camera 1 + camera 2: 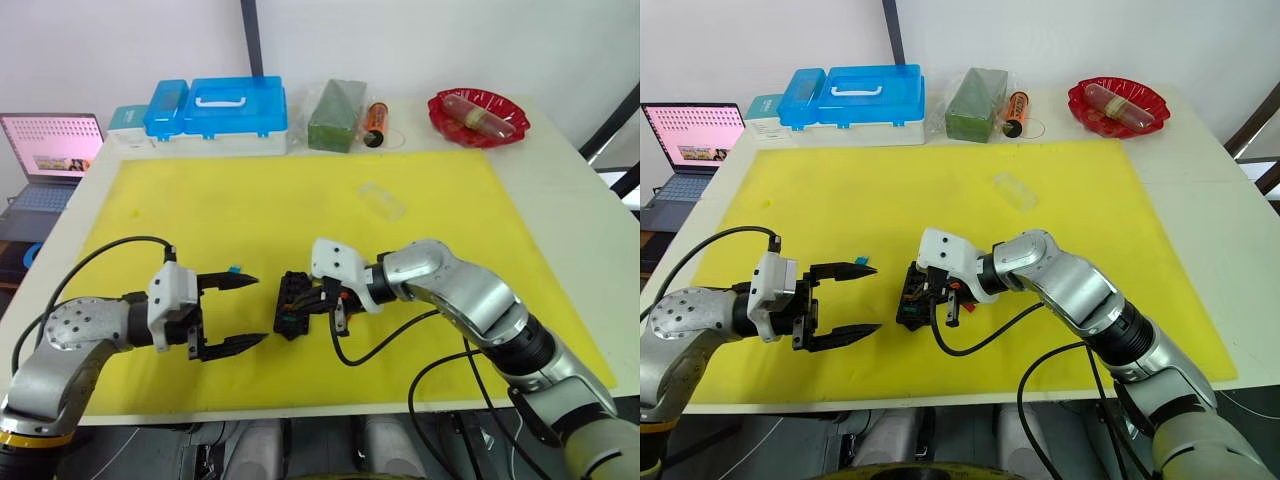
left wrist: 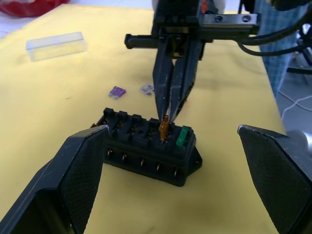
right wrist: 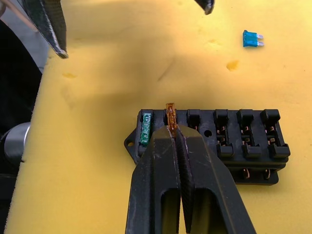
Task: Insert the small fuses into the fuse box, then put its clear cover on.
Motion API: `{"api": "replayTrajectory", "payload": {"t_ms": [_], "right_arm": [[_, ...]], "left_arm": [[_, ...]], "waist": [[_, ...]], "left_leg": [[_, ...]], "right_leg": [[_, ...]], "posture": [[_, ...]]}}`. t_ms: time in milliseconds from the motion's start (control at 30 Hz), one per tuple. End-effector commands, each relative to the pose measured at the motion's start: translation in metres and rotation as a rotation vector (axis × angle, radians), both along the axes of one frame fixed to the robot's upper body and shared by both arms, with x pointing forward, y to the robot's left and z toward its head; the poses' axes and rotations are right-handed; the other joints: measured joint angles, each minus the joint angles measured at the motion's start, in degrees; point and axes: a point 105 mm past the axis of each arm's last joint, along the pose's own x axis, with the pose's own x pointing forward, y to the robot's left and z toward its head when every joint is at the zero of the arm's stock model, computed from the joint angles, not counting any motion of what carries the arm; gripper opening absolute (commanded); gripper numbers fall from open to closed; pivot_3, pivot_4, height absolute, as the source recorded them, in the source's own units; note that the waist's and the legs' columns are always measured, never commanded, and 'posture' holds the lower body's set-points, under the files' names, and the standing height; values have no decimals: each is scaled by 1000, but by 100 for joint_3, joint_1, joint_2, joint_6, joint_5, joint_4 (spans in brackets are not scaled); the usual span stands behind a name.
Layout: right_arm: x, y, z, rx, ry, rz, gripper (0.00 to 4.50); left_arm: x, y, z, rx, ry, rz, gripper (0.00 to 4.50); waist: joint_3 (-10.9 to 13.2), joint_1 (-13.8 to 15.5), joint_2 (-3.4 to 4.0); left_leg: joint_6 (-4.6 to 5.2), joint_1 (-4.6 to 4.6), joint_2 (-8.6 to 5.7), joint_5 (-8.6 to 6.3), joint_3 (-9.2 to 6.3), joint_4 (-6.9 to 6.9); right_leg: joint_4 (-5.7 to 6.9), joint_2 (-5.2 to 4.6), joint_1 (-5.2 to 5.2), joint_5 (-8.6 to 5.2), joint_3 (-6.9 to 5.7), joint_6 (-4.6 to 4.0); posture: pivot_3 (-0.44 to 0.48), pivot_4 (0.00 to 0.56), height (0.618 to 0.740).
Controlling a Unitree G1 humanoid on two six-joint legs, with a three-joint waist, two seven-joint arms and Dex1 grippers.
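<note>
Right wrist view: right gripper has its two black fingers pressed together on the orange fuse, which stands upright in the second slot from one end of the fuse box.
Fuse box: black block lying on the yellow mat, near the mat's front-centre, between the two grippers; the near mat edge lies just in front of it.
Green fuse: seated in the end slot, just beside the orange one.
Remaining slots: the other four in that row are bare, metal contacts showing.
Left gripper: fingers spread wide, grasping nothing; it hovers beside the box's left end, apart from it, with a gap of mat between fingertips and box.
Blue fuse: flat on the mat just by the upper left fingertip, apart from the box.
Purple fuse: flat on the mat to the right of the box, with the grey fuse near it, the two apart.
Clear cover: on the mat beyond the box toward the far side, well apart from both grippers, open mat all round it.
Far table edge: blue-lidded case, green block and red dish sit off the mat, well apart from the work.
Open room: wide bare mat lies left, right and behind the box.
</note>
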Motion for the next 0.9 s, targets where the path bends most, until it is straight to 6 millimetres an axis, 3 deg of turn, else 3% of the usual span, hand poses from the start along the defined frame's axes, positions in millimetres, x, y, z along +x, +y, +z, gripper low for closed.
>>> {"api": "replayTrajectory", "payload": {"t_ms": [33, 900], "right_arm": [[-2, 5, 9, 10, -38, 33, 0], [2, 1, 2, -30, -35, -4, 0]], "left_arm": [[1, -2, 2, 8, -51, -33, 4450], [-1, 6, -20, -9, -67, -34, 4450]], "waist": [[0, 3, 0], [3, 0, -3]], "left_leg": [[0, 0, 0, 0, 0, 0], [0, -2, 3, 0, 0, -3]], "right_leg": [[0, 0, 0, 0, 0, 0], [0, -1, -4, 0, 1, 0]], "posture": [[0, 150, 740], [0, 150, 740]]}}
